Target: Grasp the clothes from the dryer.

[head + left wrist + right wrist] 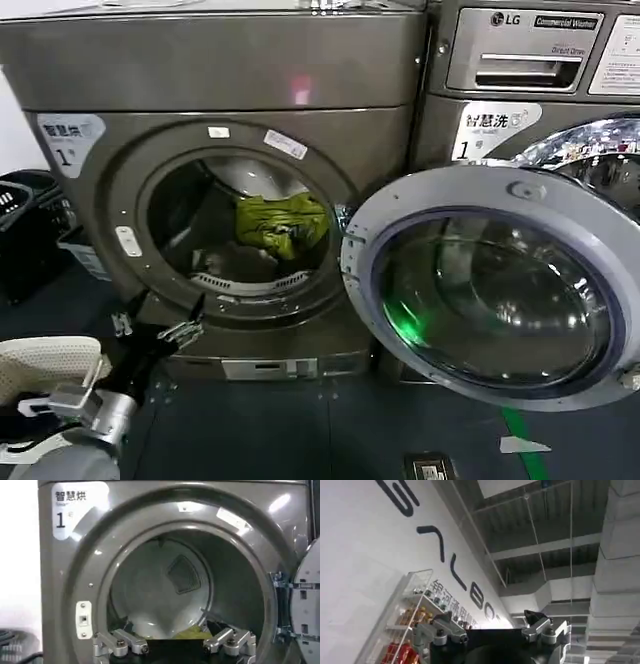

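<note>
Front-loading machines: two, the dryer (pixel 215 180) marked 1 and the LG machine (pixel 530 75) just beside it.
Open round doors: one (pixel 495 285), swung out in front of the LG machine.
Yellow-green garments in the drum: one (pixel 280 225); other dark pieces lie below it, too dim to count.
White labels marked 1: two, one on the dryer (pixel 68 138), one on the LG machine (pixel 497 128).
Small white stickers above the porthole: two (pixel 285 144).
Pink lights on the top panel: one (pixel 301 92).
Grippers: two, the left gripper (pixel 155 328) low before the dryer with its fingers spread, the right gripper (pixel 492 630) pointing up at a ceiling, also spread.
Dark baskets beside the dryer: one (pixel 30 215).
</note>
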